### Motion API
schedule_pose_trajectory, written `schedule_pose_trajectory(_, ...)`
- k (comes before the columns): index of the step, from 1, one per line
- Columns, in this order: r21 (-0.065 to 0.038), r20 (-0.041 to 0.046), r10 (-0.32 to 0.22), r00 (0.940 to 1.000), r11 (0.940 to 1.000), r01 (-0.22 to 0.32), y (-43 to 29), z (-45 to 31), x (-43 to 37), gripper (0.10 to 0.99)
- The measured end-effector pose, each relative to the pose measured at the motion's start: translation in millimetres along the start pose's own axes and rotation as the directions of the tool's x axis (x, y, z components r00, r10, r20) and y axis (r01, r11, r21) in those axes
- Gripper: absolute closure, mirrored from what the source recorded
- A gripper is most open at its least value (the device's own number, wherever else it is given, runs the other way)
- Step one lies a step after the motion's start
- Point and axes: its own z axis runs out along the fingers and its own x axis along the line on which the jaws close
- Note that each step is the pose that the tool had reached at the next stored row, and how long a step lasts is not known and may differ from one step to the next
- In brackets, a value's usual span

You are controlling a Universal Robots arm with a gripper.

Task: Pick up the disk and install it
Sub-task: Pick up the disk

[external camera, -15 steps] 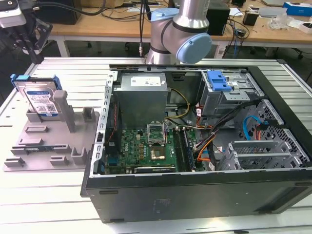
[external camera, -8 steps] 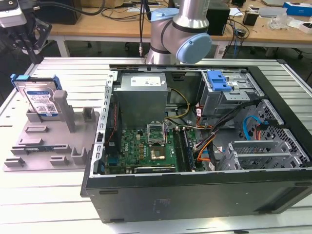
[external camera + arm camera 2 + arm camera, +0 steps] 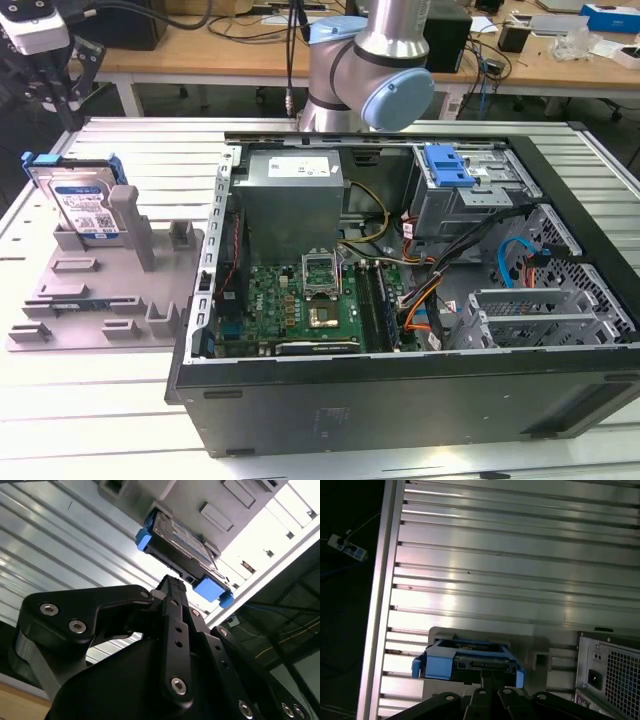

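Gripper (image 3: 172,582) aloft, tilted downward

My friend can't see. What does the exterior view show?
A hard drive in its blue carrier stands propped in a grey holder, on the exterior view's left of an open computer case. A robot arm rises behind the case.

Around the open black metal computer case (image 3: 400,405) on the ribbed metal worktop (image 3: 90,420)
Beside it, on the exterior view's left, lies a grey plastic fixture (image 3: 100,300); the blue-framed silver-grey disk (image 3: 82,205) stands on edge on it.
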Motion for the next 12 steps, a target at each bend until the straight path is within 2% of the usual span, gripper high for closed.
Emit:
schedule_pose_trajectory(2,-0.001,-0.0017,-0.041,0.9992,0.9992,0.041,0.0,0.1,0.0,0.973)
schedule_pose_trajectory(3,-0.001,-0.0037,-0.083,0.9966,0.9966,0.083,0.0,0.1,0.0,0.918)
schedule_pose_trajectory(6,-0.002,-0.0066,-0.141,0.99,0.99,0.141,0.0,0.1,-0.1,0.729)
schedule_pose_trajectory(7,-0.002,-0.0078,-0.159,0.9873,0.9873,0.159,0.0,0.1,-0.1,0.671)
schedule_pose_trajectory(8,-0.002,-0.0086,-0.168,0.9858,0.9858,0.168,0.0,0.1,-0.1,0.671)
schedule_pose_trajectory(9,-0.001,-0.0089,-0.17,0.9854,0.9854,0.17,-0.1,0.1,-0.1,0.604)
schedule_pose_trajectory(12,-0.001,-0.0096,-0.18,0.9837,0.9837,0.18,0.0,0.1,-0.1,0.604)
